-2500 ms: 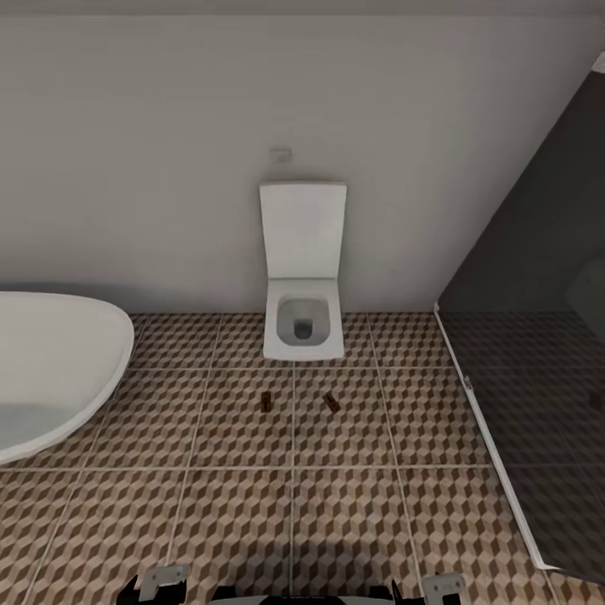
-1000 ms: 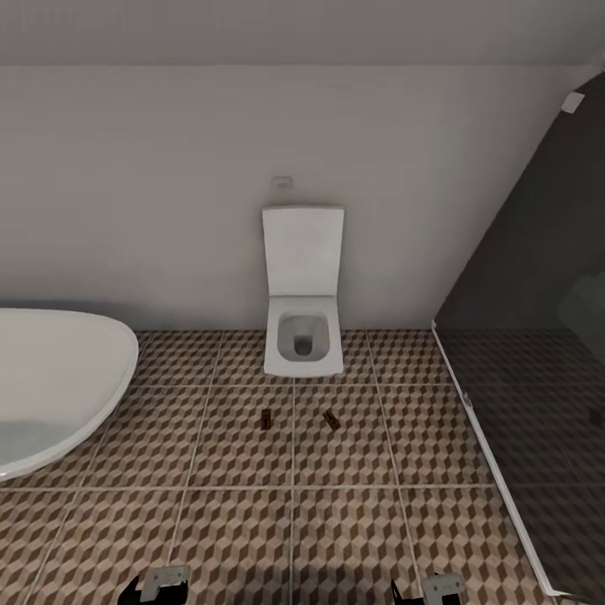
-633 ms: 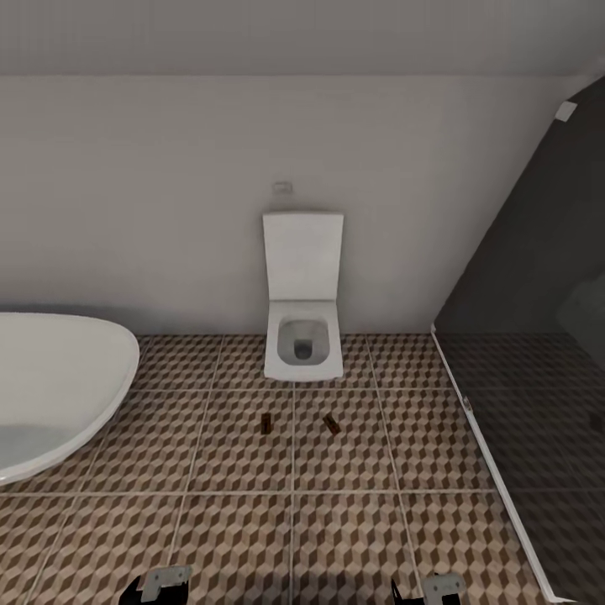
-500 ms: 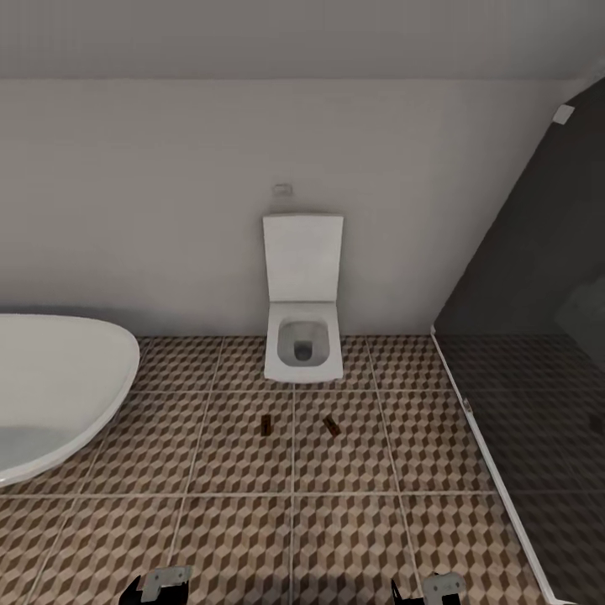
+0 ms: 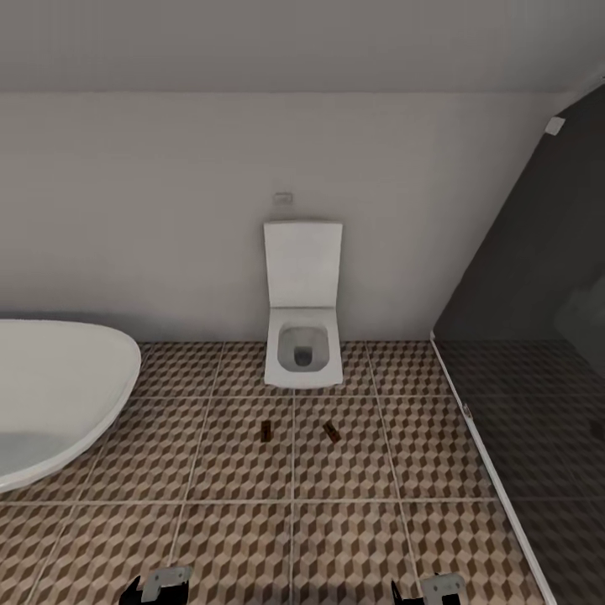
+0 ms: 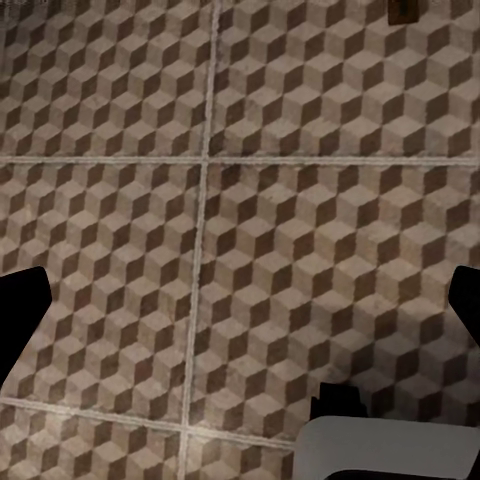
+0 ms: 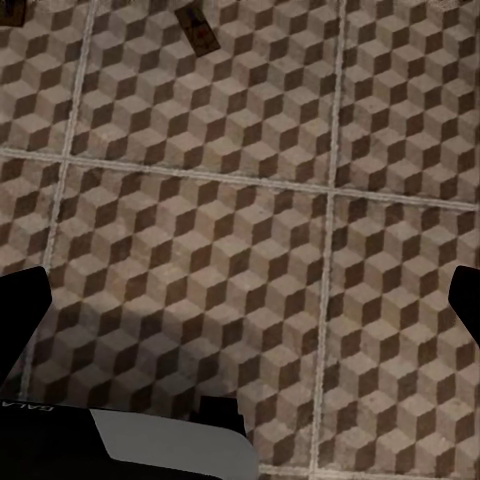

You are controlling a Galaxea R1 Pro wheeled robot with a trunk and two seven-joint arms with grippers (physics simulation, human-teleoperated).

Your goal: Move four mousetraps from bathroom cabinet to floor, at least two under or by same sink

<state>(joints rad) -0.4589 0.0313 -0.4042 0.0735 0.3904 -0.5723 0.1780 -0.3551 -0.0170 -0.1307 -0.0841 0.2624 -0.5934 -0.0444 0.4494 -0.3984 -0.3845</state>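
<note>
While two mousetraps lie on the bathroom floor near the toilet, not by any sink, you'd need to move them. Both tools, left and right, hang spread wide and empty

Two mousetraps lie side by side, apart, on the floor before the toilet, which stands against the wall. The bathtub lies left, the shower screen right.

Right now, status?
Both pincers open, empty. Two small brown wooden mousetraps on cube-patterned floor tiles before white square toilet. Path unobstructed.
</note>
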